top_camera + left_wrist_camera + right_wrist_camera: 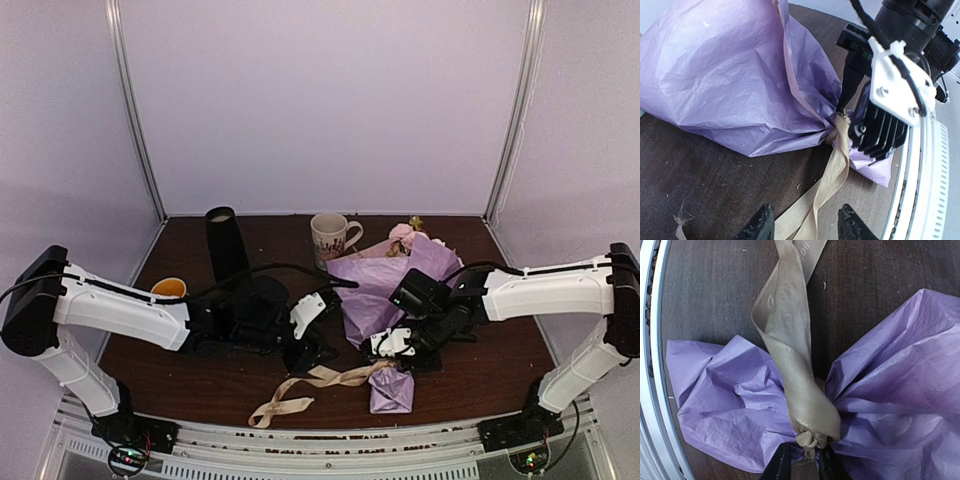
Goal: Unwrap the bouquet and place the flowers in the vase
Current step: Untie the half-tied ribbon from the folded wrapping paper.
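Bouquet point(385, 290) is lying on its side on the table point(500, 370), right of centre, with the flowers point(405, 236) peeking out toward 12 o'clock and the tied neck toward 6. Vase point(226, 245) is standing upright, well apart, at about 10 o'clock from the bundle. Ribbon point(310, 385) is trailing loose from the knot point(810, 439) toward 8 o'clock. Right gripper point(805, 465) is straddling the knot, fingers narrowly apart on either side of it; whether they are actually pinching it, I cannot tell. Left gripper point(805, 220) is hovering with jaws apart, one ribbon tail running below the fingers but not pinched. Paper point(730, 75) is looking thin, crinkled and light, likely to tear or slide rather than resist. The ribbon is looking soft and flat, probably slippery, so a firm pinch across its width near the knot seems best. Stems are hiding inside the wrap; they are probably springy and fragile at the heads, so I would hold low on the stems, never the blooms.
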`<state>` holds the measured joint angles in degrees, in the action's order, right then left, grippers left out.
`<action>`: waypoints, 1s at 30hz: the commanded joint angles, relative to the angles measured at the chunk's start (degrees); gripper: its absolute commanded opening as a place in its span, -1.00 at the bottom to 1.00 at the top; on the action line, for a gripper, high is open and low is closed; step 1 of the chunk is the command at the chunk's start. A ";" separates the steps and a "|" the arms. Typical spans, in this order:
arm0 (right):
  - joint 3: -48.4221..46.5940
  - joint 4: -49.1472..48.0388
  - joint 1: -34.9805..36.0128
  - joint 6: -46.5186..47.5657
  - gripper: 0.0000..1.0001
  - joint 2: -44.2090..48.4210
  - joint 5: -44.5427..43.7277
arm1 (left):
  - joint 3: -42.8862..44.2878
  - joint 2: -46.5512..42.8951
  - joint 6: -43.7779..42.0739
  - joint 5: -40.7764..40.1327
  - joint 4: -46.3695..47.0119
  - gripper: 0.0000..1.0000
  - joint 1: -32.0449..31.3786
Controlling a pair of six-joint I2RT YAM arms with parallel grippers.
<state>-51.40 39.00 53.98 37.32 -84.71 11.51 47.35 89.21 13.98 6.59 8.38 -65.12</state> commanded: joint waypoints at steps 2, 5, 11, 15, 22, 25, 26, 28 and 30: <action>-1.74 -0.10 -0.23 -0.06 -0.73 -3.00 1.34 | 0.02 -0.20 -1.03 0.28 4.54 -0.09 -0.49; -0.91 1.16 -0.32 -0.31 -0.82 -0.67 1.18 | 0.11 -0.35 -2.07 -0.13 4.30 -0.09 -0.53; -0.36 3.78 -1.69 -1.19 -1.00 7.03 1.46 | 0.66 1.12 -4.64 -0.17 5.00 -0.09 -0.53; 0.59 3.26 -5.26 -1.03 -1.00 12.90 10.13 | 1.85 4.54 -7.60 0.33 6.81 -0.09 -0.53; 1.60 -0.95 -7.56 -2.67 -1.00 13.09 12.59 | 8.27 10.66 -11.10 3.83 12.23 0.01 -0.60; -1.48 0.96 -8.62 -4.53 -1.00 7.97 15.25 | 9.92 12.39 -11.13 5.66 16.43 0.05 -1.30; -2.21 0.97 -9.22 -5.38 -1.00 6.87 16.88 | 10.17 12.85 -11.08 5.49 17.99 0.07 -1.90; -2.89 0.28 -10.48 -6.64 -1.00 5.59 20.42 | 10.74 14.06 -11.67 5.07 20.12 0.07 -3.02; -4.04 0.74 -11.65 -6.80 -1.00 4.87 22.79 | 11.63 15.49 -12.61 3.81 20.48 0.05 -3.93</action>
<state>-52.03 40.32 44.45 33.04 -79.35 27.20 56.77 102.15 3.88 10.09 21.67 -66.92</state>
